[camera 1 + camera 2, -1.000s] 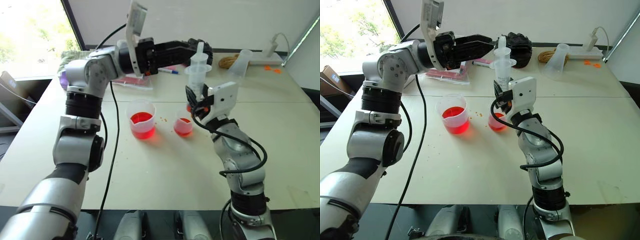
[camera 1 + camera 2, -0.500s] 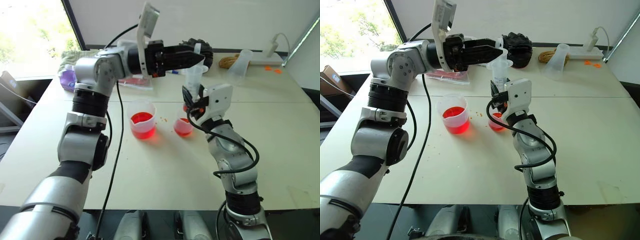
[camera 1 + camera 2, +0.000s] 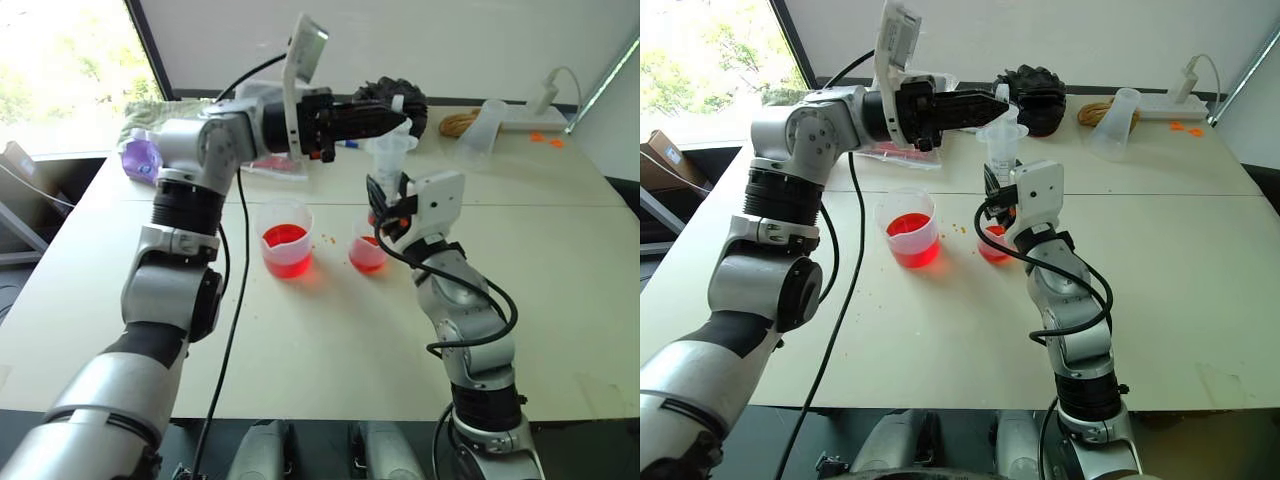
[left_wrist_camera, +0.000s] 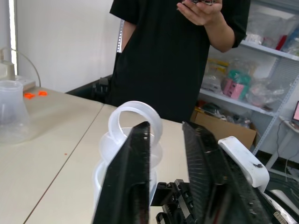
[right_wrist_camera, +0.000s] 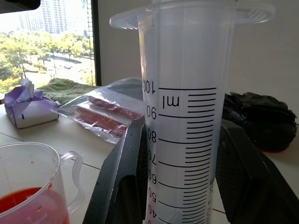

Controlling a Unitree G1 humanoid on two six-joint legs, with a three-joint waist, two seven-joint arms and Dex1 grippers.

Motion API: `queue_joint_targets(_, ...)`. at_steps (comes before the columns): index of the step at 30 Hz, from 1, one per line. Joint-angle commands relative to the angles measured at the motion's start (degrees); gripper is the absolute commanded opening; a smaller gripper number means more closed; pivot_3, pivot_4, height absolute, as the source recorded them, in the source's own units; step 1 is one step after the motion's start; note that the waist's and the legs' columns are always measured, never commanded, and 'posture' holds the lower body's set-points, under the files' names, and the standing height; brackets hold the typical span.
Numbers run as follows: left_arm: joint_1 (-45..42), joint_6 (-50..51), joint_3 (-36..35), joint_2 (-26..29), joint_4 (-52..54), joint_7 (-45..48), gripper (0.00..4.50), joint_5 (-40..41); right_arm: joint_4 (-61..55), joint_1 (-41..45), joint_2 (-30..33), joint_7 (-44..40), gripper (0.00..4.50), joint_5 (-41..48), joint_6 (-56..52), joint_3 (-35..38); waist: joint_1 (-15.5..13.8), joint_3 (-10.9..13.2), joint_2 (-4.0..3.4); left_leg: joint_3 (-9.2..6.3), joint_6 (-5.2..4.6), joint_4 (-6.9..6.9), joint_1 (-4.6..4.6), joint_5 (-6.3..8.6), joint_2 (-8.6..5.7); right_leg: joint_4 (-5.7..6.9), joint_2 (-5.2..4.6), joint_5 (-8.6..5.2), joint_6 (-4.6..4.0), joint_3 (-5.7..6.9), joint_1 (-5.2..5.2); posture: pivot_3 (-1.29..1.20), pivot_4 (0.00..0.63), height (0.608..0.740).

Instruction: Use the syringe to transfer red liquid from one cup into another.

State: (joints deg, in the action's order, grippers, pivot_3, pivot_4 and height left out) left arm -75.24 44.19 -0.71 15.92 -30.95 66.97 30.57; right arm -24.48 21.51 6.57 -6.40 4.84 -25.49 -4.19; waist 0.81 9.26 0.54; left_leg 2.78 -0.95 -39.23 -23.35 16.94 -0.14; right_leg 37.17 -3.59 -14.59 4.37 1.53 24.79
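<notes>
If the left claw (image 3: pixel 992 102) bears down off-centre on the white plunger, the clear plastic syringe with printed markings (image 3: pixel 1001 150) could tilt and squirt red liquid past the smaller clear cup (image 3: pixel 991 243) onto the pale bench (image 3: pixel 1200 260). That claw's black fingers (image 4: pixel 133 177) are nearly together on the plunger's ring top, while the right claw (image 5: pixel 180 186) is clamped on the upright barrel — just over the smaller cup, beside the larger red-filled cup (image 3: pixel 911 226).

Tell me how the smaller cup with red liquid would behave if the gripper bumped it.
The smaller cup looks like thin clear plastic holding only a little red liquid, so it is probably light and would slide or tip easily. It is open-topped, so a knock would likely spill onto the table. Its walls probably flex if squeezed.
</notes>
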Motion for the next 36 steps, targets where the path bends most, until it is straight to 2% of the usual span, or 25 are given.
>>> queue_joint_targets(1,-1.26,0.20,1.21,-0.45,0.62,0.24,0.09,-0.63,-1.98,0.94,-0.54,-0.31,1.34,0.07,1.74,-0.33,0.00,0.00,0.00,0.00,0.00,0.00,0.00,0.00,0.00,0.00,0.00,0.00,0.00,0.00,0.00,0.00,0.150,0.740)
queue_joint_targets(36,2.62,0.80,4.39,-1.78,4.29,1.78,0.09,-2.25,-2.30,2.41,-1.64,-0.13,1.34,0.47,0.91,1.07,0.00,0.00,0.00,0.00,0.01,0.00,0.00,0.00,0.00,0.02,0.00,0.00,0.00,0.00,0.00,0.00,0.150,0.740)
